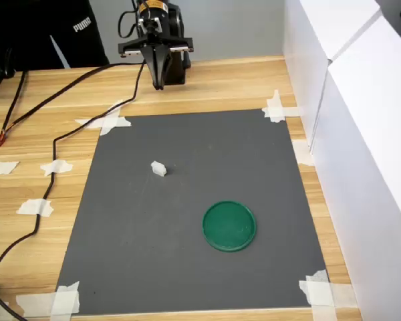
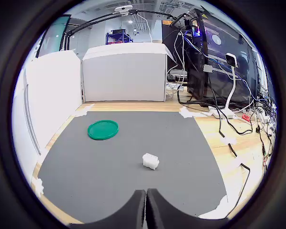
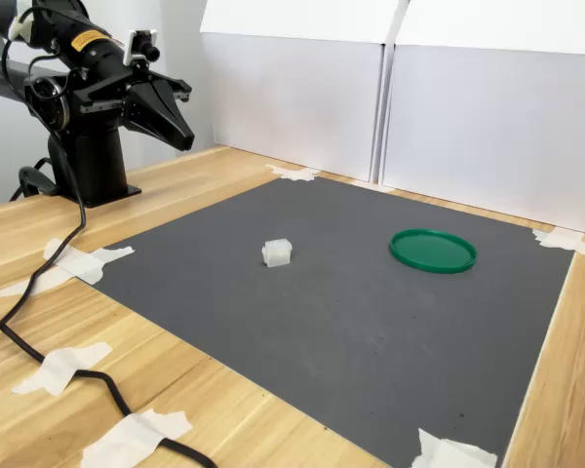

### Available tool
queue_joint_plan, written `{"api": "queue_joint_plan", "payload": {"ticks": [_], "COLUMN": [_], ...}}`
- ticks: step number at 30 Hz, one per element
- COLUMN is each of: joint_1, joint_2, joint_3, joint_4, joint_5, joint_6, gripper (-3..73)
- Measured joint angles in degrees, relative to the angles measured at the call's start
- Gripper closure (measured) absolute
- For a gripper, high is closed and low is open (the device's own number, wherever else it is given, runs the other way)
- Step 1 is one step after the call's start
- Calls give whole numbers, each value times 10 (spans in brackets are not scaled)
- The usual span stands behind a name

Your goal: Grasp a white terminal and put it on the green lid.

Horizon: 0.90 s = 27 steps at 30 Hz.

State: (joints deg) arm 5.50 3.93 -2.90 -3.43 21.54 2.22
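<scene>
White terminal [image 1: 159,168] is seen lying alone on the dark grey mat [image 1: 187,267], a small blocky plastic piece resting free with nothing touching it. In the first exterior view it sits up and to the left of the green lid [image 1: 229,226], well apart from it; in the second exterior view it lies to the left of the lid. The lid rests flat on the same mat with nothing on it. The mat is fastened at its corners with white tape [image 1: 275,107] to the wooden table [image 1: 53,134], and white panels [image 3: 468,127] stand along two sides.

The tool [image 1: 158,85] is held above the far edge of the table, near the arm's base and well away from the terminal. Its fingers are pressed together with no gap visible in the wrist view, and nothing is held between them. A black cable [image 3: 49,341] trails over the table beside the mat.

The grasp is judged not yet begun; the approach is the step in hand. The next move would call for the tool to be opened, carried forward over the terminal and lowered so that the small piece sits between the fingers.
</scene>
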Motion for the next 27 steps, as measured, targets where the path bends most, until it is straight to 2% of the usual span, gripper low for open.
{"api": "queue_joint_plan", "payload": {"ticks": [27], "joint_1": [0], "joint_2": [2], "joint_3": [-4], "joint_4": [-8], "joint_5": [1], "joint_6": [0], "gripper": [711]}}
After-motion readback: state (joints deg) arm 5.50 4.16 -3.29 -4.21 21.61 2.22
